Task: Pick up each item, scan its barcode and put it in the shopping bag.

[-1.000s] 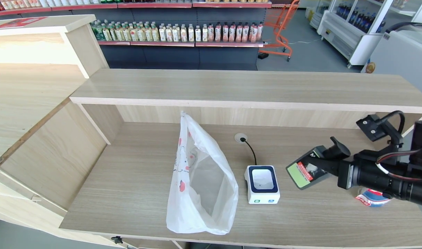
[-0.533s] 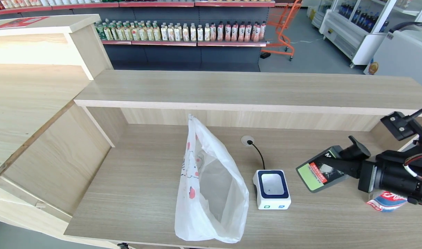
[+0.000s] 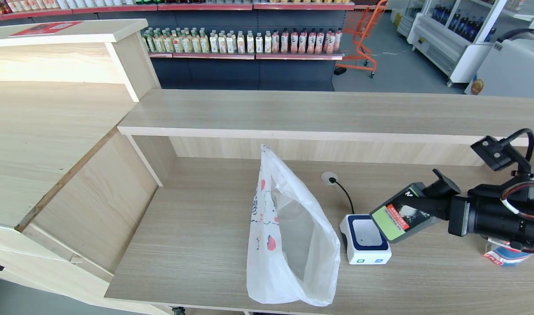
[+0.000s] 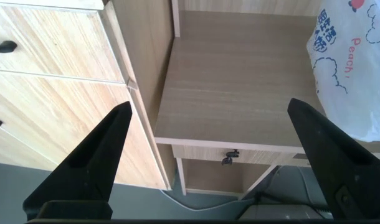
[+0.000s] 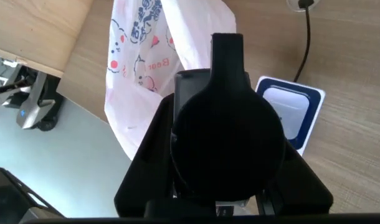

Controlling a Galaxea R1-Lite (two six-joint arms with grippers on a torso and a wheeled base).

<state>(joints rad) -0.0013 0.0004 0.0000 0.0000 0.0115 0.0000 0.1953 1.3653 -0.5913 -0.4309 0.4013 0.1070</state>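
The left gripper (image 4: 209,106) hangs with jaws spread wide, empty, the counter (image 4: 240,81) edge ahead of them. The right gripper (image 3: 429,199) clamps a tilted dark box (image 3: 400,216); just beyond its jaws sits the barcode scanner (image 3: 365,238), then the shopping bag (image 3: 293,245).

shopping bag (image 3: 289,245) left of scanner (image 3: 361,239) | box (image 3: 400,215) just right, above counter (image 3: 197,245)
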